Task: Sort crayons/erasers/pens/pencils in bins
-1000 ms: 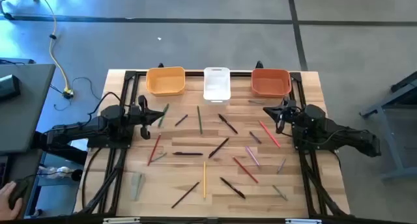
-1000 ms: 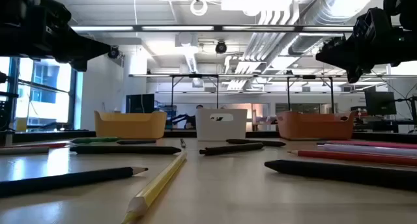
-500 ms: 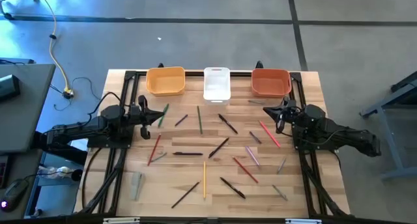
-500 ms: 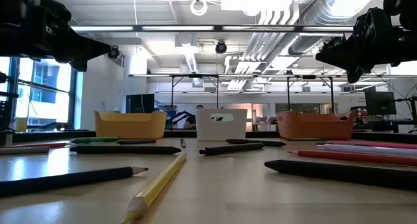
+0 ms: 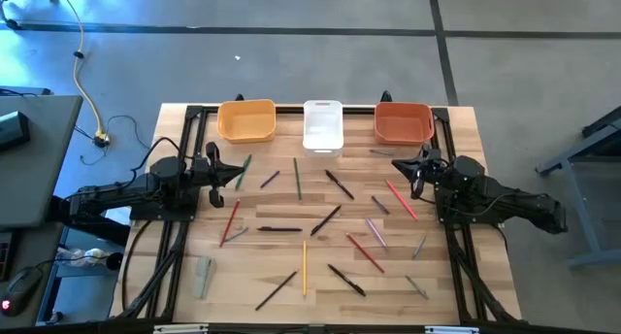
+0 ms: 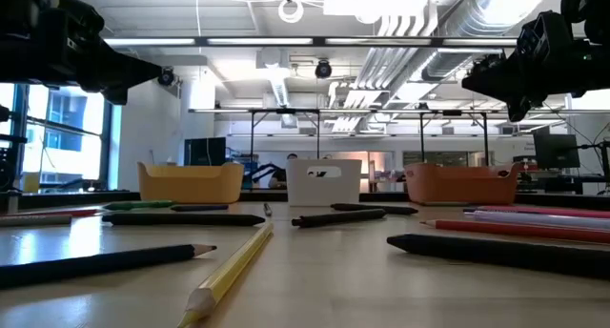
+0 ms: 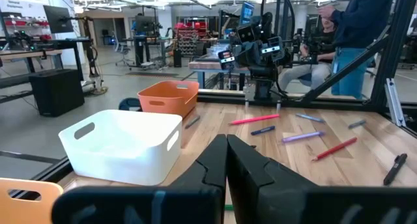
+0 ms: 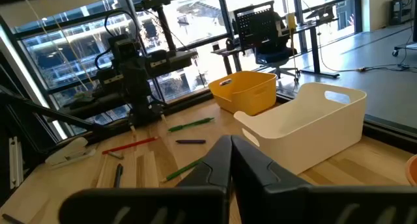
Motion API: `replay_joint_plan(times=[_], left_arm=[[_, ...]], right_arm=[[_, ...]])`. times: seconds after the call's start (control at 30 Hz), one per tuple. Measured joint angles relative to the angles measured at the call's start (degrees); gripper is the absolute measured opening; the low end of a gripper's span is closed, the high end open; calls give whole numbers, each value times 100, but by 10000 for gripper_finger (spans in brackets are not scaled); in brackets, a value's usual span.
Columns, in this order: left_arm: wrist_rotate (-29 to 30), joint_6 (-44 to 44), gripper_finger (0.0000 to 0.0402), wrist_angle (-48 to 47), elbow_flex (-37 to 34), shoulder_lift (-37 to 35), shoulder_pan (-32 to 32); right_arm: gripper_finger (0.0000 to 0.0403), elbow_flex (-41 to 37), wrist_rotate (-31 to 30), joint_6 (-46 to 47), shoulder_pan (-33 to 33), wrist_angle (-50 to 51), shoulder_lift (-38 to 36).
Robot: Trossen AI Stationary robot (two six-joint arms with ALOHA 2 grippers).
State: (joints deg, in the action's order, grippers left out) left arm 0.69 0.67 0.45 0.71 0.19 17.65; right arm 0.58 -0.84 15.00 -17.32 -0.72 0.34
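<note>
Three small rounded plastic bins stand in a row along the far edge of the wooden counter [image 5: 194,247]: a yellow-orange bin [image 5: 246,120] on the left, a white bin [image 5: 323,124] in the middle and a red-orange bin [image 5: 403,122] on the right. As far as the views show, all three hold nothing.

Scattered over the counter nearer than the bins lie the pens and pencils. A green pen [image 5: 243,171] lies just right of the left end effector, and another green one [image 5: 298,182] lies nearer the middle. Slim black pens [image 5: 339,184] lie across the centre, with one more [image 5: 346,280] near the front edge. Thin red pencils [image 5: 229,222] lie on the left and right [image 5: 402,199] sides, and a single yellow pencil [image 5: 304,268] lies lengthwise near the front. A few short purple and grey sticks lie on the right half, and a grey block [image 5: 203,275] sits at the near left.

The left end effector [image 5: 220,169] hovers above the counter's left side, fingers pressed together and holding nothing. The right end effector [image 5: 408,168] hovers above the right side, near the red-orange bin, likewise pinched closed and empty.

In the left wrist view a person in a dark top and blue trousers [image 7: 352,28] stands beyond the counter.
</note>
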Motion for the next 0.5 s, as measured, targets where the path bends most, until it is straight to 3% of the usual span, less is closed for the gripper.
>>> replay_joint_plan(times=[0.5], left_arm=[[0, -1142, 1, 0, 0, 1, -2]], right_arm=[[0, 0, 0, 0, 2, 0, 1]])
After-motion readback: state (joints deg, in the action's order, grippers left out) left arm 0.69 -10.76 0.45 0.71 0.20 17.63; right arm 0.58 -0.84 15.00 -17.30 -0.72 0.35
